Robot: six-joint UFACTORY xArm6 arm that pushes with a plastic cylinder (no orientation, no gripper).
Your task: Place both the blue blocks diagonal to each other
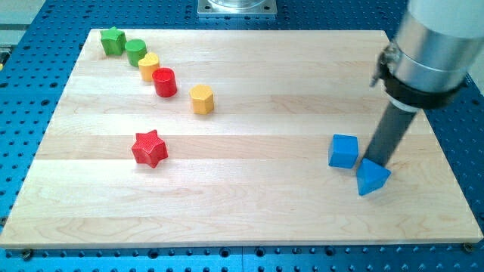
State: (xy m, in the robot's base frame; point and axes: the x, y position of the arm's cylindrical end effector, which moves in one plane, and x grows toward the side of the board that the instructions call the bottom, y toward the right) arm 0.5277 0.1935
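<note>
A blue cube sits on the wooden board at the view's right. A blue triangular block lies just below and to the right of it, corner to corner with it. My tip is down on the board between the two, right of the cube and touching the top of the triangular block. The dark rod rises from it to the view's upper right.
At the view's top left stand a green star, a green cylinder, a yellow block and a red cylinder. A yellow hexagonal block and a red star lie further down. The board's right edge is close to the blue blocks.
</note>
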